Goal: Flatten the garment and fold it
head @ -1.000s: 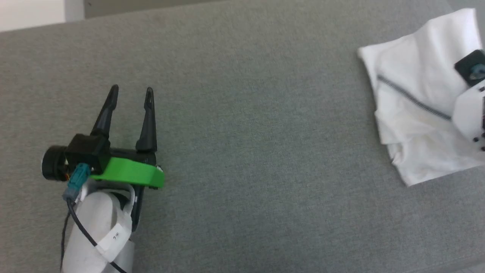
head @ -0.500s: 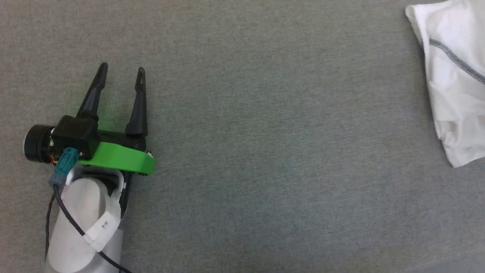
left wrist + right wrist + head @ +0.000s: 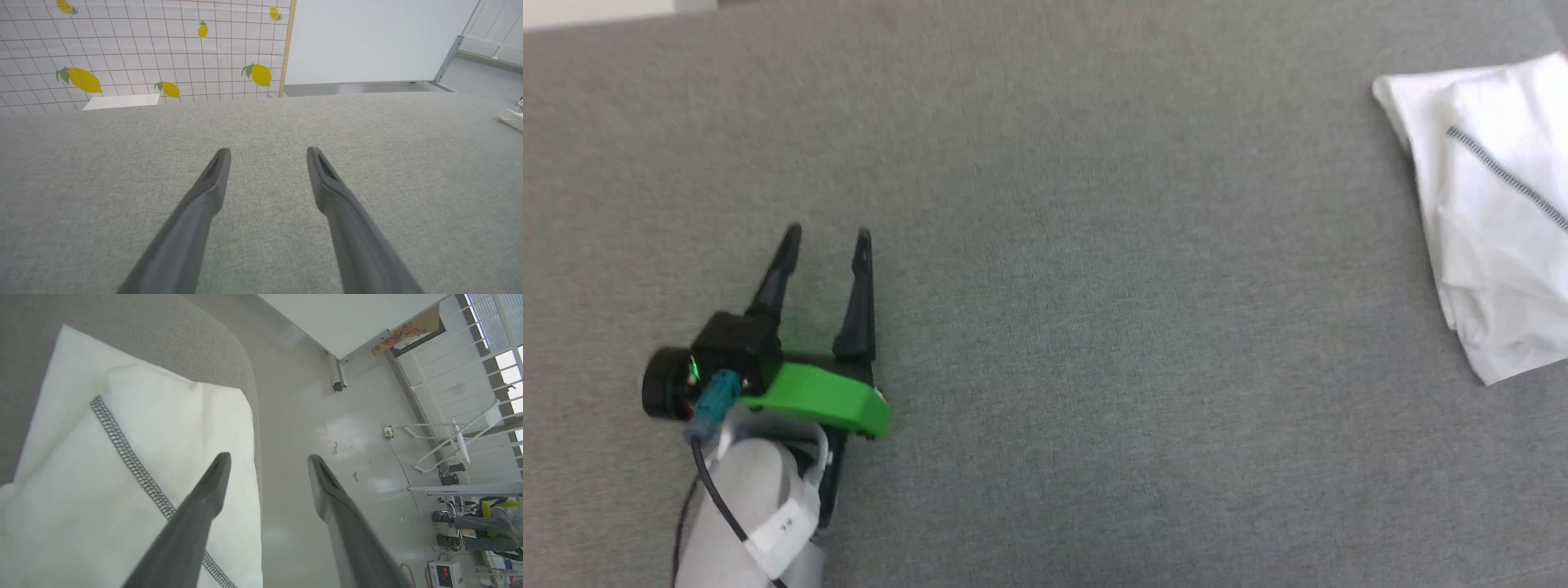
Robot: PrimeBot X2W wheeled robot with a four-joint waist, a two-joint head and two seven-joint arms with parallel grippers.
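Here the left gripper [image 3: 827, 233] [image 3: 268, 150] is hovering low over the grey surface [image 3: 1094, 286] [image 3: 261, 122], and its fingers [image 3: 196, 228] are standing well apart with nothing between them but bare cloth. From the wrist view it is not clear whether the tips are touching the surface. Open room is lying on every side of it. Ahead of it, the far edge of the surface is meeting a lemon-patterned wall [image 3: 122, 41], where a white box [image 3: 120, 101] is sitting just beyond the edge.

The right gripper [image 3: 269, 455] is also holding its fingers [image 3: 192, 522] wide apart and gripping nothing. One finger is hanging over the shirt [image 3: 61, 506], while the other is hanging over the floor [image 3: 306, 416] past the rounded edge of the surface [image 3: 122, 326]. Whether the first is pressing on the fabric cannot be told.

The shirt [image 3: 1486, 229] [image 3: 512, 118] is lying folded in layers at the far right of the surface, well apart from the left gripper, with its right side running out of the head view. Its grey zigzag seam [image 3: 1503, 175] [image 3: 122, 445] is slanting across the top layer. In the right wrist view, one corner of the shirt is reaching right to the edge of the surface.
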